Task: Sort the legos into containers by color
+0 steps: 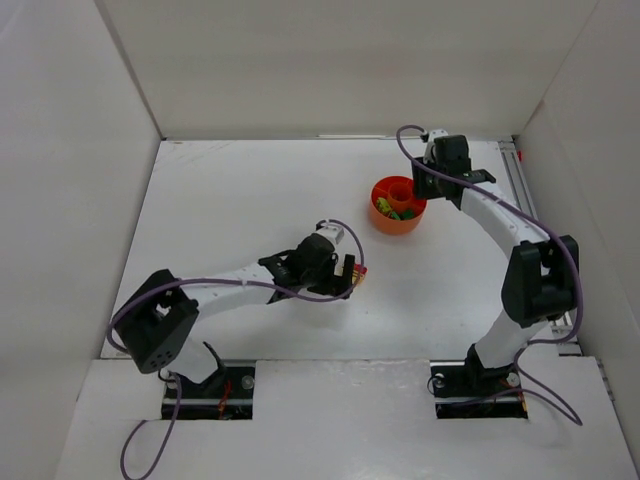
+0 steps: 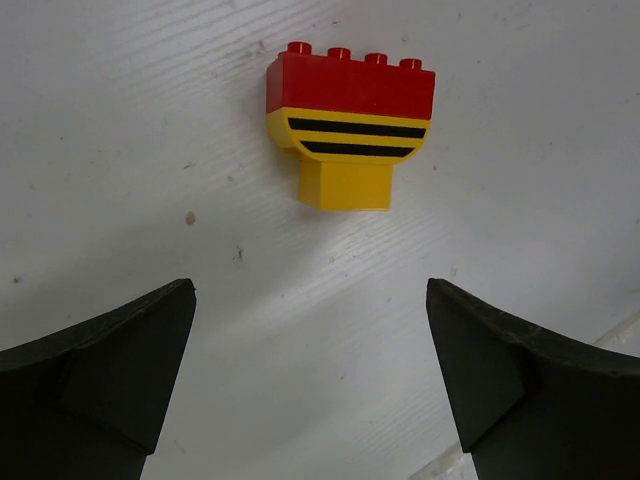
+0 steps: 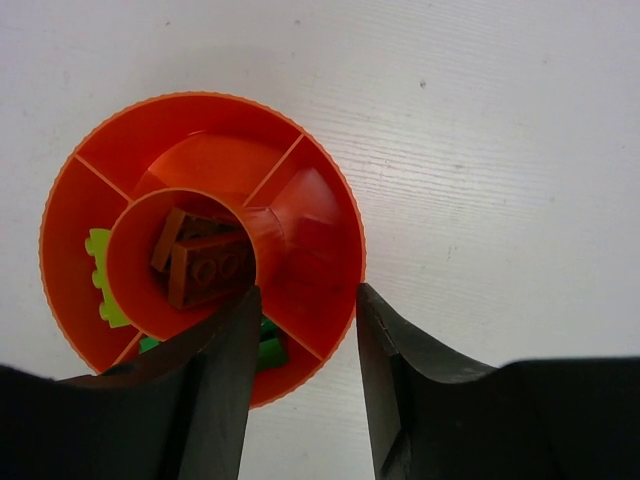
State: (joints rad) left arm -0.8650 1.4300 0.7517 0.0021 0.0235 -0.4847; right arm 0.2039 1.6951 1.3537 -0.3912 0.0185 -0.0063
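spreading across most of the top view, the white counter (image 1: 250,200) carries everything.

the left arm (image 1: 230,280) reaches from its base at the near edge toward the middle of the counter. the right arm (image 1: 495,215) bends up along the right edge and turns in toward the far right part.

the orange bowl (image 1: 398,205) sits on the counter in that far right part, closer to the far edge than to the near one, and well apart from the left arm. from the right wrist its rim (image 3: 200,100) and dividers show clearly, with compartments ringed around a central cup (image 3: 140,230).

the right gripper (image 3: 305,295) hangs directly over the bowl, its dark fingers (image 3: 225,380) parted by a narrow gap with nothing between them; the bowl's right-hand compartment shows through that gap. the left gripper (image 2: 310,300) hovers low over the middle of the counter, spread wide and holding nothing.

just beyond its fingertips a red-and-yellow lego (image 2: 350,130) lies on the bare counter: a red brick with four studs joined to a yellow piece with two black stripes. no finger touches it.

inside the bowl, brown legos (image 3: 205,262) lie in the central cup. a lime lego (image 3: 100,275) rests in the left compartment. green legos (image 3: 268,345) peek out in the near compartment, partly hidden behind the right gripper's left finger.
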